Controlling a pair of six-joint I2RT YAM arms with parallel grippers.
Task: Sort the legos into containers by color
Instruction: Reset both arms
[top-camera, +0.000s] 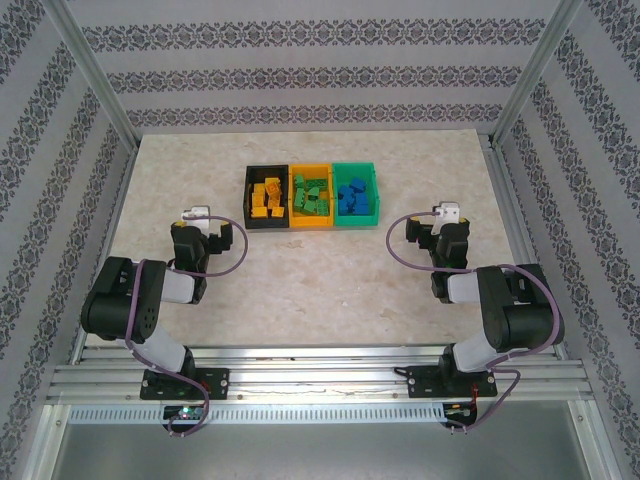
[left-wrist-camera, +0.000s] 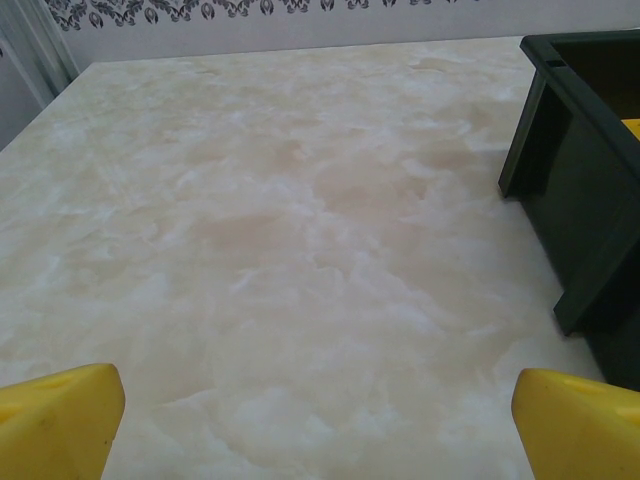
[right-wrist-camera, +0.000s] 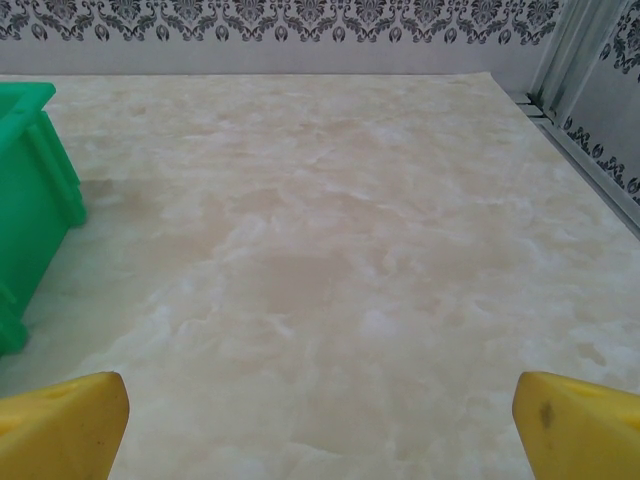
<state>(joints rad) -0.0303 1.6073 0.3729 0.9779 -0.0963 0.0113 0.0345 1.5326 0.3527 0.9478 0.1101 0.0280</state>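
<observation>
Three joined containers stand in a row at the table's back middle. The black bin (top-camera: 250, 203) holds yellow-orange legos (top-camera: 268, 195), the orange bin (top-camera: 311, 225) holds green legos (top-camera: 311, 195), and the green bin (top-camera: 376, 196) holds blue legos (top-camera: 351, 196). My left gripper (top-camera: 196, 216) rests left of the black bin and is open, with bare table between its yellow fingertips (left-wrist-camera: 60, 415). Its wrist view has the black bin's wall (left-wrist-camera: 585, 200) at the right. My right gripper (top-camera: 446, 214) sits right of the green bin, open and empty (right-wrist-camera: 320, 425). The green bin's corner (right-wrist-camera: 30, 200) is at that view's left.
The beige marbled table (top-camera: 330, 280) is bounded by patterned walls and metal frame posts (top-camera: 95, 85). A metal rail (right-wrist-camera: 585, 150) runs along the right edge. Both arms reach forward over the table from their bases at the front rail (top-camera: 320, 375).
</observation>
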